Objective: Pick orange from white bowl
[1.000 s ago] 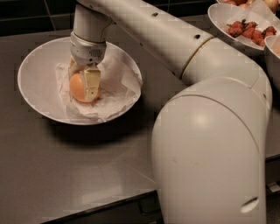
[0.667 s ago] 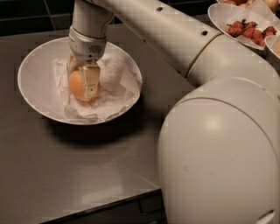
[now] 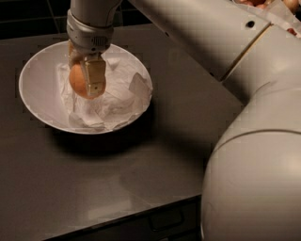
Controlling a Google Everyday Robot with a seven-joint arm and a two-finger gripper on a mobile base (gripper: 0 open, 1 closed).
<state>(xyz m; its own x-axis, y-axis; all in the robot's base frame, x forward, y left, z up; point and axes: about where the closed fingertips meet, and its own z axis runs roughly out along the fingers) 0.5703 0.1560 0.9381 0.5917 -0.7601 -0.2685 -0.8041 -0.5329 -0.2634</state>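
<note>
Gripper: the gripper (image 3: pixel 84 87) is seen at the upper left, hanging from the arm (image 3: pixel 197 28) over the left half of the white bowl (image 3: pixel 33 101) and pointed down into it.
Grip: the jaws are closed around the orange (image 3: pixel 76 80); one tan finger (image 3: pixel 95 77) is laid across the fruit's right front, and the other is mostly hidden behind the fruit.
Orange: it is held between the fingers, inside the outline of the white bowl and just above the paper (image 3: pixel 115 101). Whether its underside touches the paper cannot be told.
White bowl: it is set upright on the table (image 3: pixel 94 188), toward the left rear, and a dark shadow is cast below its near rim.
Paper: a crumpled white sheet is spread over the middle and right of the bowl, with one corner raised at the right rim.
Arm: the pale upper links cross the top of the view, and the large rounded body fills the right side.
Small bowl: part of a second white bowl (image 3: pixel 277 13) is seen at the top right corner behind the arm, with something reddish in it.
</note>
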